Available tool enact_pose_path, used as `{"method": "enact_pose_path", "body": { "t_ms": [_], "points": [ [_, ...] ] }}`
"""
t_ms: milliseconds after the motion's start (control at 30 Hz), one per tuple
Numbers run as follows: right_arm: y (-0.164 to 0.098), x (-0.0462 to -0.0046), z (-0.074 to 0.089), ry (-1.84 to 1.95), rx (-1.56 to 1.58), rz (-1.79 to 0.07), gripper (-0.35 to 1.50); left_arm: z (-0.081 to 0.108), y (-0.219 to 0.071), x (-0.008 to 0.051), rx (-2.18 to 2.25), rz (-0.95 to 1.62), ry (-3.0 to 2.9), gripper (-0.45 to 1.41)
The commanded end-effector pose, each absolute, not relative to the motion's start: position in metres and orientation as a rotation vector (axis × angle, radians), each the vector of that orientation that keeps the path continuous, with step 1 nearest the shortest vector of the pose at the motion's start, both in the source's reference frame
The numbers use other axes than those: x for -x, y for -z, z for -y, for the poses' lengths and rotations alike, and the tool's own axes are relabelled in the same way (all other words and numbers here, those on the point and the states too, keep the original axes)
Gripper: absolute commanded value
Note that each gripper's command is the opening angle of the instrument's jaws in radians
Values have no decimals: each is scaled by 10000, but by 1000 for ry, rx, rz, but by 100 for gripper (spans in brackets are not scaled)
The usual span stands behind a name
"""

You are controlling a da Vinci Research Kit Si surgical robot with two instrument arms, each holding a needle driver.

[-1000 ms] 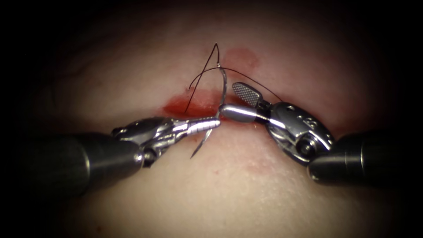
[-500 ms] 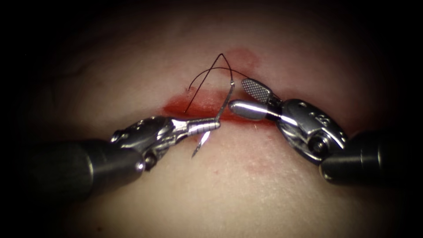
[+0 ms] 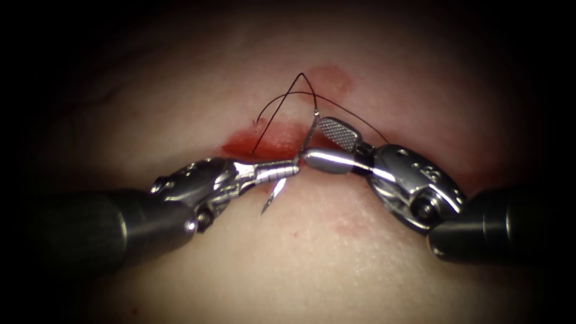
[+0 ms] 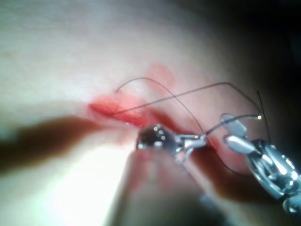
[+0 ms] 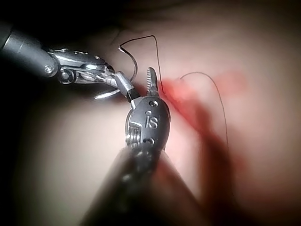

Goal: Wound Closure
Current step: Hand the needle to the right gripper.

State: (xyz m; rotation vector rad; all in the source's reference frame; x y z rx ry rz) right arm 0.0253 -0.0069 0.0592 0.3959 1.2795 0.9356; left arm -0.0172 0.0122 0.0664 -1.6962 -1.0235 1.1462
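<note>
Nearest to you, in the lower left of the endoscope view, your left tool (image 3: 285, 170) has its jaws closed on the curved needle (image 3: 298, 157) near the middle of its curve; I judge this grip keeps the needle free of the tissue (image 3: 312, 258), its point hanging just below the jaws. From the right, your right tool (image 3: 330, 146) stands with jaws parted around the upper part of the needle, gripping nothing. Farther up, the thread (image 3: 282, 102) loops above the cut (image 3: 264, 143). You have two tools, one needle, one thread.

Glossy metal tools (image 3: 298, 163), shiny steel needle (image 3: 307, 139), seemingly moist, smooth tissue (image 3: 288, 264).
</note>
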Motion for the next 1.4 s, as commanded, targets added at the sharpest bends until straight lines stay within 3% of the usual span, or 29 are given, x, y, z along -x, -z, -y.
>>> {"method": "enact_pose_path", "body": {
  "t_ms": [33, 1000, 1400],
  "points": [
    [-599, -260, 73, -937, -398, -1279, 120, -120, -670, 178, 1696, 1025, -1145, -35],
    [-615, -273, 68, -983, -411, -1216, 113, -117, -669, 182, 1700, 1005, -1174, -35],
    [-617, -272, 69, -991, -419, -1209, 81, -117, -669, 182, 1700, 1004, -1174, -35]
  ]
}}
